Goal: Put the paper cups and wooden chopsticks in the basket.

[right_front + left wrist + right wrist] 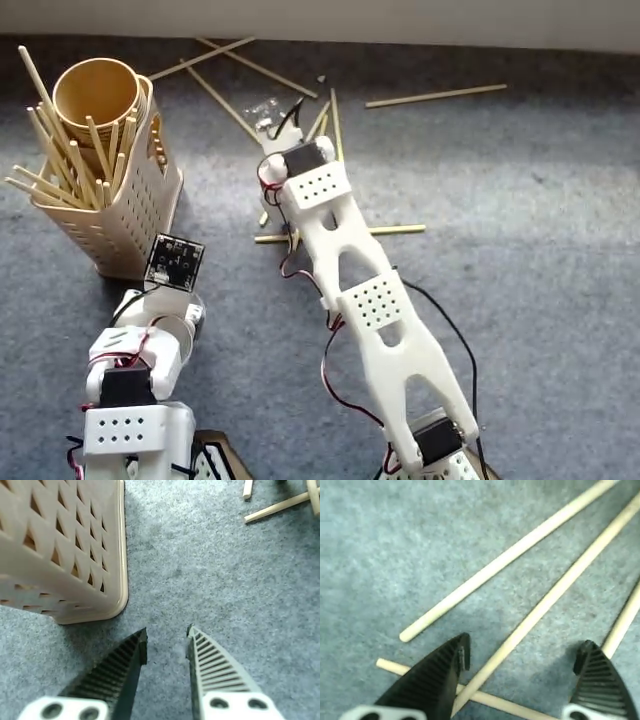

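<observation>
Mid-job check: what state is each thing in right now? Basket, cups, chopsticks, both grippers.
Basket: standing, part filled.
Cups: nested, inside the basket.
Chopsticks in basket: on end around the cups.
Loose chopsticks: several lying flat on the carpet, not yet collected.
Left gripper: jaws open, empty, beside the basket.
Right gripper: jaws open, empty, straddling a loose chopstick.

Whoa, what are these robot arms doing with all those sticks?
They are tidying things into the basket. A paper cup and many wooden chopsticks are already in it. The right gripper is open over a loose chopstick on the grey carpet, not gripping it yet. The left gripper is open and empty beside the basket. Other chopsticks lie scattered around.
</observation>
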### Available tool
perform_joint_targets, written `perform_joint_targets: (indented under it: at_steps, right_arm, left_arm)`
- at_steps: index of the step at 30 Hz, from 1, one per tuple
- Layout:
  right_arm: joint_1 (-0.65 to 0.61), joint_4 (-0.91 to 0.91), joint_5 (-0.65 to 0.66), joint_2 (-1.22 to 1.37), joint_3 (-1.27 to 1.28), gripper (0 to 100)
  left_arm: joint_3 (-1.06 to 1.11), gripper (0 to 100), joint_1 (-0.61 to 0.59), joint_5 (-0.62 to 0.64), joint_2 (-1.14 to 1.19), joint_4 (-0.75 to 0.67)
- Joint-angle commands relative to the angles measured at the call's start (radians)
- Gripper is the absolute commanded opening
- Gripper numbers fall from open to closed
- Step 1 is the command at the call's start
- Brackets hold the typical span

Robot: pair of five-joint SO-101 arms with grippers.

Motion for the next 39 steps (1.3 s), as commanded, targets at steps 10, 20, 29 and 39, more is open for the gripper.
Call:
perform_joint_targets:
  at_steps: [10, 20, 29, 39]
  right_arm:
    - [0.108, 0.085, 0.060, -0.133, -0.116, 33.2]
    - [0.170, 0.084, 0.097, -0.136, -0.084, 33.1]
    - [0.162, -0.062, 0.037, -0.136, 0.142, 33.1]
    - [0.047, -0.073, -0.029, -0.139, 0.156, 33.1]
  left_arm:
    - [-0.005, 16, 0.013, -0.006, -0.005, -0.017]
    - [-0.005, 16, 0.013, -0.006, -0.005, -0.017]
    - [-0.005, 16, 0.013, -0.006, -0.005, -0.017]
    - [-0.004, 16, 0.041, -0.006, -0.005, -0.014]
